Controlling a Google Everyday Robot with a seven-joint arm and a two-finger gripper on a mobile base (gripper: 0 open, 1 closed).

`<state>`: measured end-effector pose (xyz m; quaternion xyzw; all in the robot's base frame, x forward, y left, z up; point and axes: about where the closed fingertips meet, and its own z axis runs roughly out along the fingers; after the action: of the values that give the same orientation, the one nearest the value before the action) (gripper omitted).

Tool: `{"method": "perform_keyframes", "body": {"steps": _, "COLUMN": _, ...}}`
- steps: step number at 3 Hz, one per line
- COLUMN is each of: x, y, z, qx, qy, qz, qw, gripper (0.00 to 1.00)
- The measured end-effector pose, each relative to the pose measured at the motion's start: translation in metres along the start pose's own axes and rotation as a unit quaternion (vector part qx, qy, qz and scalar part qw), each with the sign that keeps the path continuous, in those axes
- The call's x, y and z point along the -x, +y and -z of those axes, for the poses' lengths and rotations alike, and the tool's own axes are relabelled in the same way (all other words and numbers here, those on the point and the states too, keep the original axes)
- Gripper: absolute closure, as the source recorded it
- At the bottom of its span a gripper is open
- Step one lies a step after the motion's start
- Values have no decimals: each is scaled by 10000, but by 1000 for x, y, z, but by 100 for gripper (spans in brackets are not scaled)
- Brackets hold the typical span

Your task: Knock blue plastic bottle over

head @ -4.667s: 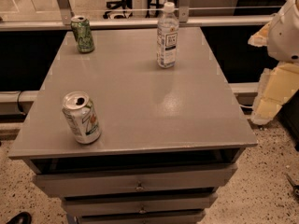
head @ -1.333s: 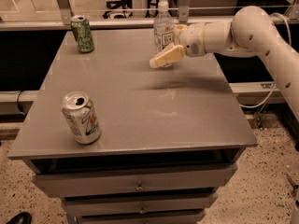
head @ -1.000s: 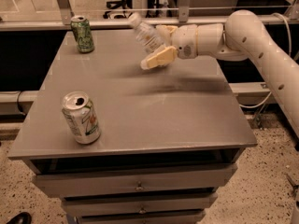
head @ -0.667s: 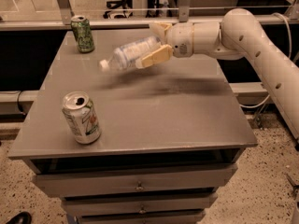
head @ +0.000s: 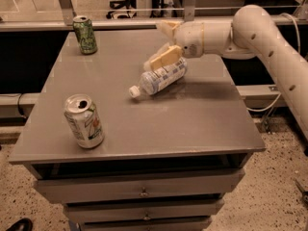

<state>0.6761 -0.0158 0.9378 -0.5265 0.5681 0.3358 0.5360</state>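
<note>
The blue plastic bottle (head: pixel 159 79) lies on its side near the middle of the grey table (head: pixel 202 119), its white cap pointing to the front left. My gripper (head: pixel 163 43) hangs just above and behind the bottle's base, reaching in from the right on a white arm (head: pixel 260 28). Its two tan fingers are spread apart with nothing between them. The lower finger (head: pixel 165 57) is close over the bottle's base end.
A green soda can (head: pixel 84 34) stands at the table's far left corner. A white-and-green can (head: pixel 84 121) stands near the front left edge. Drawers (head: pixel 144 191) sit under the tabletop. A rail runs behind the table.
My arm came in from the right and swept left against the upright bottle. The bottle tipped over, fell leftward and now lies flat on the table.
</note>
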Motion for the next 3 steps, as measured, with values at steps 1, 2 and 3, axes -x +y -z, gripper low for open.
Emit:
{"method": "perform_keyframes", "body": {"steps": 1, "x": -13, "y": -8, "z": 31, "qx": -83, "qy": 351, "qz": 205, "qw": 9991, "gripper": 0}}
{"method": "perform_keyframes", "body": {"steps": 2, "x": -26, "y": -17, "z": 79, "qx": -213, "qy": 857, "qz": 453, "qw": 9951, "gripper": 0}}
{"method": "perform_keyframes", "body": {"steps": 3, "x": -29, "y": -28, "z": 146, "qx": -596, "qy": 1391, "qz": 620, "qw": 9865, "gripper": 0}}
